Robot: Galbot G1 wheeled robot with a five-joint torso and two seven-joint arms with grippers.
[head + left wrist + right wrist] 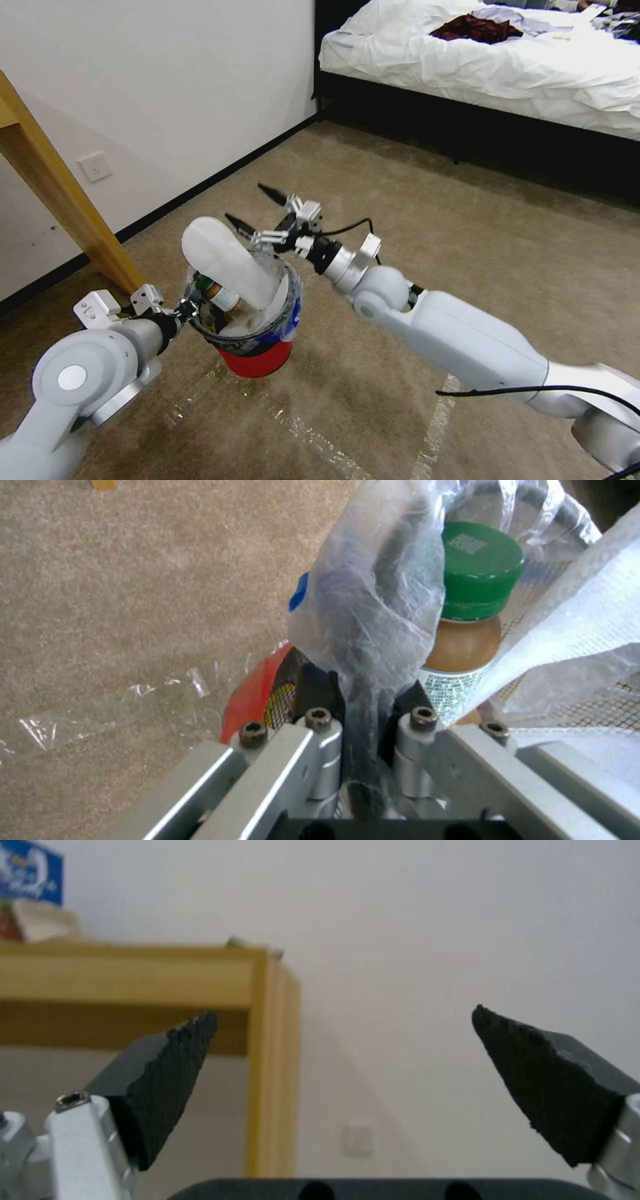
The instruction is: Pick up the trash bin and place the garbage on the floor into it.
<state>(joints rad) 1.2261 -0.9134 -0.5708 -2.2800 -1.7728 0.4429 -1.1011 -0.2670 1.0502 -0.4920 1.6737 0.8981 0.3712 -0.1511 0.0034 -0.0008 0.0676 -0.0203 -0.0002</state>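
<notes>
We see the bin (257, 357), a small round red bucket with a blue band near its top, lined with a crinkled clear bag (373, 595) that folds over the rim. It hangs above the floor (467, 220), a beige-brown carpet with pale tape lines, gripped at its near-left rim by the left tool (189, 311). In the left wrist view that tool's two dark pads (319, 690) are pressed narrow onto the rim and the bunched bag between them. Inside the bin we count one white slipper (223, 257) standing up on end and leaning out over the rim toward the wall, and one bottle (470, 625) with a green cap and brownish contents, tilted on its side just beside the gripped edge; other litter lower in the bin is too hidden to count. The right tool (257, 210) sits just beyond the bin's far rim, near the slipper, its two black fingertips (173, 1070) spread wide with nothing between them. So the bin lies between the two tools, touching the left one and just apart from the right. A scrap of clear film (40, 727) lies on the carpet below. Off to the left stands a wooden surface (47, 180) on a slanted-looking leg, and one bed (493, 67) with white sheets fills the far right corner.
</notes>
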